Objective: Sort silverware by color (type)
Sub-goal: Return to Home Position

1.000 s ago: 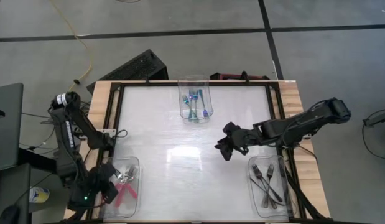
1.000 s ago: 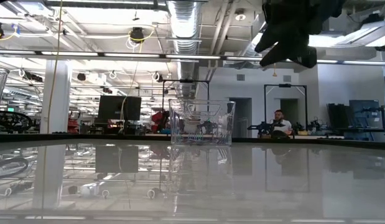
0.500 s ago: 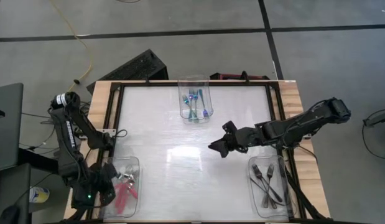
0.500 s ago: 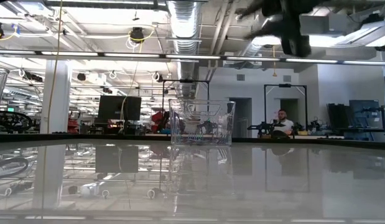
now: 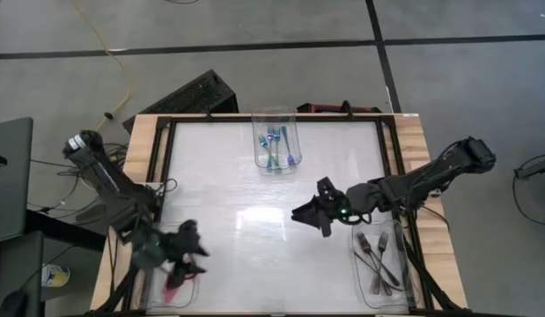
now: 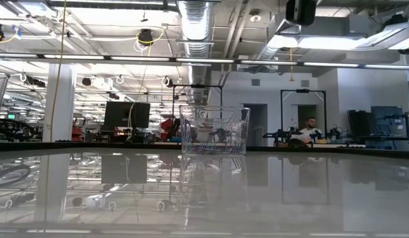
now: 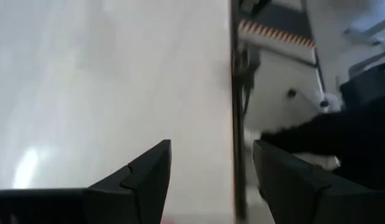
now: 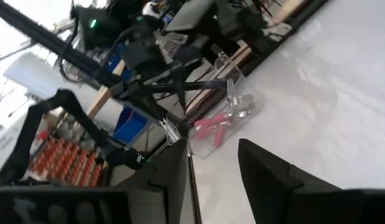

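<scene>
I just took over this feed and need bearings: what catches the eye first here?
Three clear bins ring the white table, each holding one kind: blue-handled forks far centre, pink forks near left, black forks near right. The left gripper hangs over the pink forks' bin and the right gripper over the table right of centre, both with jaws open and empty.

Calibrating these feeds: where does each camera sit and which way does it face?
High: overhead, straight down on table; both arms show.
Low: tabletop height, level toward far bin; arm scrap above.
Left wrist: down at table past its open jaws.
Right wrist: across to pink forks, left arm, past open jaws.
Shared: high and right wrist see pink forks.
</scene>
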`<state>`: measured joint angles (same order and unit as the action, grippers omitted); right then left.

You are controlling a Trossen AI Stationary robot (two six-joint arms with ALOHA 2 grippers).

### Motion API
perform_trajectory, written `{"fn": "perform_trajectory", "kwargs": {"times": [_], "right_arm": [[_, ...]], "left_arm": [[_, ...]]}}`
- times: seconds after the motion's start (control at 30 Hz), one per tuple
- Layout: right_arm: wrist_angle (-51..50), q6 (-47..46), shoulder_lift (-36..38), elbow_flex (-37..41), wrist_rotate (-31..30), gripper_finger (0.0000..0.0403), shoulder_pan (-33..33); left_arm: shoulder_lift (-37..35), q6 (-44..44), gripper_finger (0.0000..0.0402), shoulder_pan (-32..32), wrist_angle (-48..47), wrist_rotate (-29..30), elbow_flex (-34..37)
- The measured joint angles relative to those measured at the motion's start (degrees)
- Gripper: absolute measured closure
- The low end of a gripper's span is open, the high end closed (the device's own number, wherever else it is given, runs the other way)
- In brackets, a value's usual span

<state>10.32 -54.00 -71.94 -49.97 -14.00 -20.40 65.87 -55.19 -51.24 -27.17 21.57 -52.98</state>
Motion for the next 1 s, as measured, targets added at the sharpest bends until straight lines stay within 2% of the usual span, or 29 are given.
{"fn": "perform_trajectory", "kwargs": {"times": [0.17,0.27,0.37,0.47,0.6,0.77,0.87,1.0], "right_arm": [[-0.20,6.90,0.17,-2.08,0.61,0.0236,-0.12],[-3.71,14.04,1.61,-3.85,0.76,0.0237,1.20],[-11.57,25.18,4.35,-5.34,0.65,0.0239,3.38],[-21.24,26.53,8.18,-6.82,0.21,0.0250,6.51],[-30.79,27.22,14.92,-7.64,0.09,0.0270,10.53],[-37.68,33.00,24.14,-7.24,-2.95,0.0310,11.88],[-32.60,36.49,29.65,-3.72,-5.07,0.0346,11.90],[-14.05,40.88,34.29,6.95,-3.09,0.0389,11.98]], "left_arm": [[-0.03,20.38,0.0191,11.31,11.94,0.24,0.01],[-0.37,30.30,0.0191,17.85,18.24,0.33,-0.36],[-0.51,39.96,0.0192,23.69,16.67,-0.11,-2.85],[-1.71,48.43,0.0203,28.43,10.33,0.86,-5.62],[-5.42,49.75,0.0250,33.87,2.00,1.63,-7.29],[-14.93,46.84,0.0340,38.49,-4.27,-0.56,-4.96],[-23.32,45.11,0.0390,39.14,-1.46,-0.78,0.44],[-35.21,43.86,0.0397,39.14,12.08,-2.43,12.68]]}}
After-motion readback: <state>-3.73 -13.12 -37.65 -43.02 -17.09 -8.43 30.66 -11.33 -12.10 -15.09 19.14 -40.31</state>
